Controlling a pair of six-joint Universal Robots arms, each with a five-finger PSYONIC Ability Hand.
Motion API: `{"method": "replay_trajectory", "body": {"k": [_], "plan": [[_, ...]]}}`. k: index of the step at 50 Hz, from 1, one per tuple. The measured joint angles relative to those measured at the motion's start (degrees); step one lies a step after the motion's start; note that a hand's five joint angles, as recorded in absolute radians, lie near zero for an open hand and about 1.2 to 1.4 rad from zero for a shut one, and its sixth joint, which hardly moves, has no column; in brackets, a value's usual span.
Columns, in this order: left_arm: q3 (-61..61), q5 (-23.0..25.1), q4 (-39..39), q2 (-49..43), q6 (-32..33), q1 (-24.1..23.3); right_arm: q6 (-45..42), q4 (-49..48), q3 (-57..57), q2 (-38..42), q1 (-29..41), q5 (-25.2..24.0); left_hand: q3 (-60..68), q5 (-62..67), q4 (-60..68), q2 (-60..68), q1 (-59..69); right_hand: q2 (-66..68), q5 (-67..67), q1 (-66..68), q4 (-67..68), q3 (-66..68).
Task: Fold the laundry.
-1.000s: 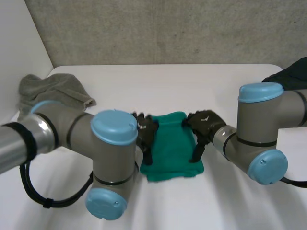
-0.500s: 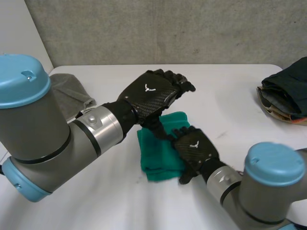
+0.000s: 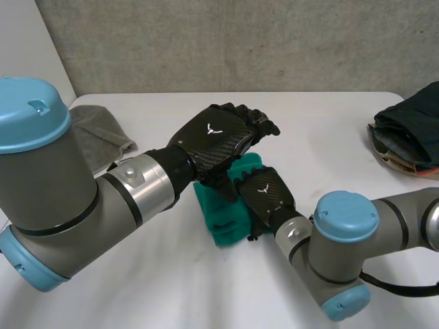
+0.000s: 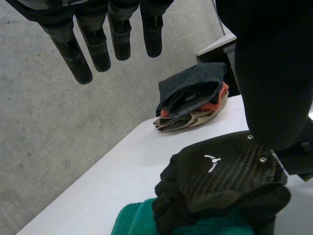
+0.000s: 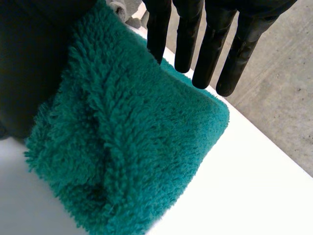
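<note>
Left hand (image 3: 219, 137): mine, raised above the towel (image 3: 223, 221), back up, fingers (image 4: 80, 56) straight and slightly apart, holding nothing. Right hand (image 3: 266, 197): mine, lying back-up on the towel's 3 o'clock side, just below the left hand and at its 5 o'clock. Its fingers (image 5: 208, 54) are bent down at the knuckles into the pile and reaching toward the towel's far edge. Towel: green, deep-piled, folded into a small thick block, with a rolled fold showing under my right palm in the right wrist view. It sits on the table (image 3: 322, 137) near the middle, a little toward 6 o'clock, between my two arms. Left arm (image 3: 68, 205): comes in from 8 o'clock. Right arm (image 3: 350, 253): comes in from 4 o'clock. Grey cloth (image 3: 96, 133): crumpled, unfolded, at 10 o'clock from the towel, near the table's 9 o'clock edge, partly behind my left arm. Stack (image 3: 411, 130): folded clothes, a dark piece on top with orange and beige layers beneath, at the table's 3 o'clock edge, well apart from the towel. Wall (image 3: 226, 41): grey, rough, beyond the table at 12 o'clock.
</note>
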Motion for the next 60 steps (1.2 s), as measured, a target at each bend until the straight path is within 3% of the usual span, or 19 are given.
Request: {"method": "replay_trajectory", "body": {"k": [6,8,10,11,20,27,33,39,45,52,60], "plan": [[-0.03,0.02,0.0,0.23,-0.01,0.03,0.16,0.61,-3.72,2.27,-0.05,-0.56,0.0,0.0,0.0,0.0,0.0,7.26,6.45,6.52,6.78,6.96],[-0.04,0.02,0.0,0.36,-0.01,0.06,0.17,0.99,-5.25,3.11,-0.07,-1.1,0.0,0.0,0.0,0.0,0.0,23.27,20.27,18.96,21.62,21.66],[-0.04,0.01,-0.01,0.44,-0.01,0.11,0.17,1.34,-6.6,3.76,-0.1,-1.65,0.0,0.0,0.0,0.0,0.0,29.17,26.16,23.24,27.55,28.45],[-0.02,-0.01,-0.01,0.53,-0.01,0.18,0.18,1.57,-7.66,4.14,-0.12,-2.05,0.0,0.0,0.0,0.0,0.0,38.47,36.86,28.64,37.76,37.31],[0.04,-0.06,0.06,1.67,-0.02,1.26,-0.05,1.98,-12.17,3.73,-2.34,-3.2,0.0,0.0,0.0,0.0,0.0,38.85,37.79,28.66,38.69,37.86],[0.07,-0.07,0.08,2.77,-0.24,2.51,-1.0,1.45,-16.38,1.76,-8.04,-5.48,0.0,0.0,0.0,0.0,0.0,38.85,37.79,28.66,38.96,37.86],[0.13,-0.17,0.14,3.67,-1.04,3.06,-1.19,0.71,-26.66,0.6,-16.76,-13.74,0.0,0.0,0.0,0.0,0.0,38.85,37.8,29.29,39.24,37.86],[0.14,-0.31,0.16,3.78,-1.26,3.02,-0.3,-0.51,-33.96,0.48,-22.33,-17.62,0.0,0.0,0.0,0.0,0.0,38.85,37.8,29.29,39.24,37.86],[0.08,-0.38,0.17,3.77,-1.27,2.92,5.29,-3.05,-43.55,2.39,-33.41,-22.15,0.0,0.0,0.0,0.0,0.0,38.85,38.61,29.29,39.25,37.87],[-0.02,-0.41,0.13,3.75,-1.24,2.78,11.52,-7.71,-45.39,6.22,-43.77,-27.1,0.0,0.0,0.0,0.0,0.0,38.85,38.74,29.29,39.25,38.24],[-0.22,-0.41,0.13,3.73,-1.13,2.57,13.37,-16.4,-38.25,13.17,-53.53,-36.0,0.0,0.0,0.0,0.0,0.0,38.85,38.92,29.29,39.25,38.24]]}}
